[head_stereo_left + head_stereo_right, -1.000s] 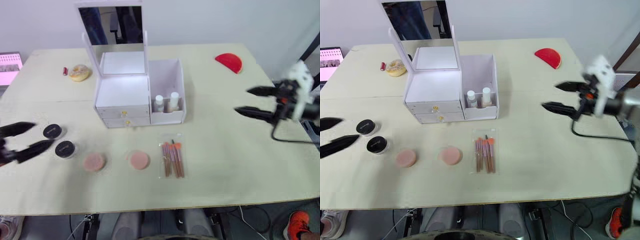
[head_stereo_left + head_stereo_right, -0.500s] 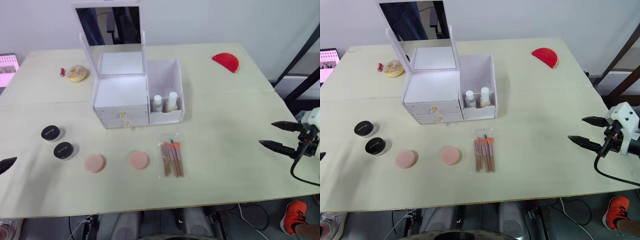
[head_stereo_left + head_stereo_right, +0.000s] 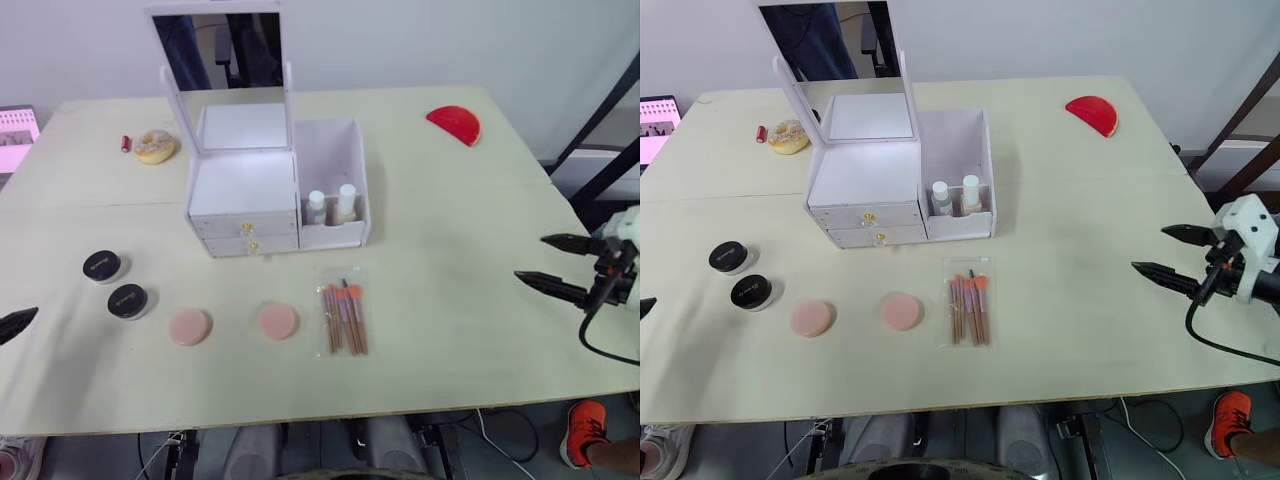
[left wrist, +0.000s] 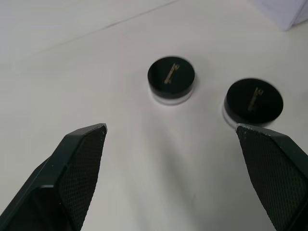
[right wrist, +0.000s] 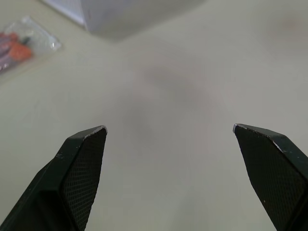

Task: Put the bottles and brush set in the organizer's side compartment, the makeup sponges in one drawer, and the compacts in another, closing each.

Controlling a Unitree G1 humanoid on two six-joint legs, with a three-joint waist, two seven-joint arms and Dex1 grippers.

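The white organizer (image 3: 245,195) stands mid-table with its mirror lid up and both drawers shut. Two bottles (image 3: 331,205) stand in its side compartment (image 3: 330,150). In front lie the brush set (image 3: 343,320), two pink makeup sponges (image 3: 189,326) (image 3: 278,320) and two black compacts (image 3: 103,266) (image 3: 129,300). My left gripper (image 4: 169,127) is open at the table's left edge, short of the compacts (image 4: 171,79) (image 4: 253,101). My right gripper (image 3: 532,258) is open and empty near the right edge, far from the brush set (image 5: 19,43).
A red half-round piece (image 3: 455,124) lies at the back right. A doughnut-shaped item (image 3: 156,146) and a small red stick (image 3: 126,143) lie at the back left. A pink screen (image 3: 15,130) sits past the left edge. An orange shoe (image 3: 585,445) shows by the front right corner.
Both arms have drawn back from over the table: the left gripper to the left edge, the right gripper nearer and to the right edge. In the last half second little moved.
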